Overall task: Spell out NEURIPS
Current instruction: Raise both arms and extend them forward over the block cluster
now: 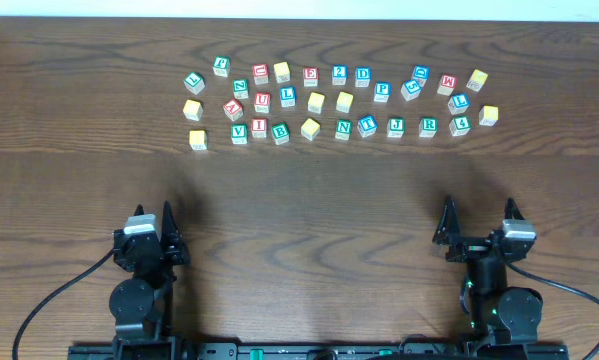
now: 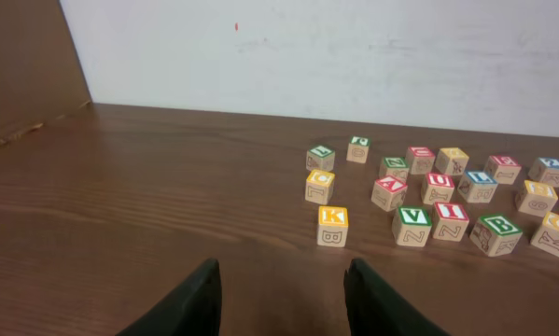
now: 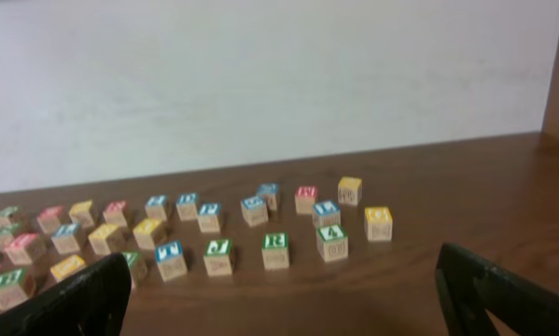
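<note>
About thirty small wooden alphabet cubes (image 1: 316, 102) lie in three loose rows across the far half of a dark brown, wood-grain counter (image 1: 299, 220). Each cube is pale bare wood with squared edges. Its top face carries a coloured border and a letter or digit in green, red, blue or yellow.

Seen from overhead, a green N (image 1: 240, 88) sits in the far row towards the left. A red U (image 1: 262, 101) is just beside it, and a red I (image 1: 259, 127) lies in the near row below that. A red E (image 1: 310, 76) is in the far row near the middle, and a blue P (image 1: 382, 91) lies right of centre. A green R (image 1: 428, 126) is in the near row towards the right, next to a green 4 (image 1: 460, 125). A second green N (image 1: 343, 128) sits midway along the near row. Several yellow-topped cubes (image 1: 344, 101) are mixed in; their letters are too faint to read from above.

Both arms sit at the near edge, well apart from the cubes. The left fingers (image 1: 169, 215) stand partly apart over bare counter and grip nothing; the leftmost cubes lie ahead and to their right. The right fingers (image 1: 447, 215) are spread wide and hold nothing; the green R lies ahead of them, well clear. The fingers are matte black and taper towards their tips. A plain white wall (image 2: 354, 47) rises behind the counter.
</note>
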Tool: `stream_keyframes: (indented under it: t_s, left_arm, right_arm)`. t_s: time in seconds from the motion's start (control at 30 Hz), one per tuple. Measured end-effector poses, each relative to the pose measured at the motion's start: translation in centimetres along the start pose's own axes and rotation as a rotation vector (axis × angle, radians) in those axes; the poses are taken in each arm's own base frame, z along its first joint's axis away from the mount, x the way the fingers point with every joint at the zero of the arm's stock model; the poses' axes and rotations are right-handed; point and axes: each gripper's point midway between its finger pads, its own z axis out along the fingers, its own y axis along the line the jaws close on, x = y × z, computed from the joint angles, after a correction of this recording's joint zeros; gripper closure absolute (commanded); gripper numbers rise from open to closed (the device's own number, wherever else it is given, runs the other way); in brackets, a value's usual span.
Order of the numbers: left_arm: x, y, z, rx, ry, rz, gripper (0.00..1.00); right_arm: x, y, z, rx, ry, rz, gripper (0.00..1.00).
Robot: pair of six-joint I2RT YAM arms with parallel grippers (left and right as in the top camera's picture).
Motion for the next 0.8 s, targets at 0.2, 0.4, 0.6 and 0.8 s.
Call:
stream_keyframes:
  t_s: [0.2, 0.4, 0.6, 0.8]
  left_arm:
    - [-0.1, 0.0, -0.1, -0.001, 0.008, 0.001, 0.58]
    - [-1.3, 0.0, -0.4, -0.003, -0.009, -0.001, 0.58]
    - [-4.7, -0.1, -0.8, -0.002, -0.037, -0.003, 0.57]
    - [-7.1, -0.2, -0.1, -0.004, 0.001, 0.000, 0.58]
  right_arm:
    - [-0.9, 0.1, 0.0, -0.004, -0.039, -0.011, 0.01]
    - [-1.2, 0.1, 0.0, -0.005, -0.047, -0.014, 0.01]
    - [-3.6, 0.4, -0.4, -0.011, -0.099, -0.013, 0.01]
    - [-7.6, 0.9, -0.7, -0.013, -0.147, -0.049, 0.01]
